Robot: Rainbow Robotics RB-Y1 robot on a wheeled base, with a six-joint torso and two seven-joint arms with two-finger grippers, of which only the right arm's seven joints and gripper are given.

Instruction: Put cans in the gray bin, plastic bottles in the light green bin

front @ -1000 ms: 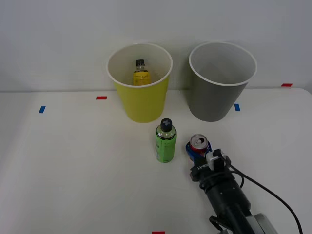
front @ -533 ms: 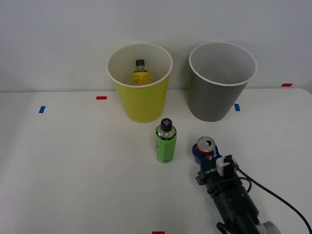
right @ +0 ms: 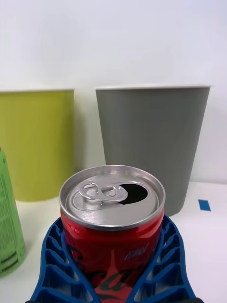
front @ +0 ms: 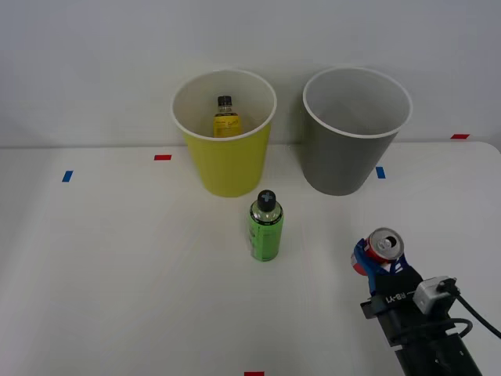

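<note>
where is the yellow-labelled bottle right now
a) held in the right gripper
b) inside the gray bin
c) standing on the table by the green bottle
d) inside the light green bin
d: the yellow-labelled bottle stands inside the light green bin, while the right gripper grips the red can.

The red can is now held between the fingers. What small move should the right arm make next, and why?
Probably lift the can higher and carry it toward the gray bin. The right gripper holds the can upright, fingers closed around its sides, but in the wrist view the can sits below the bin's rim, with the bin ahead of it. It must clear that rim first.
</note>
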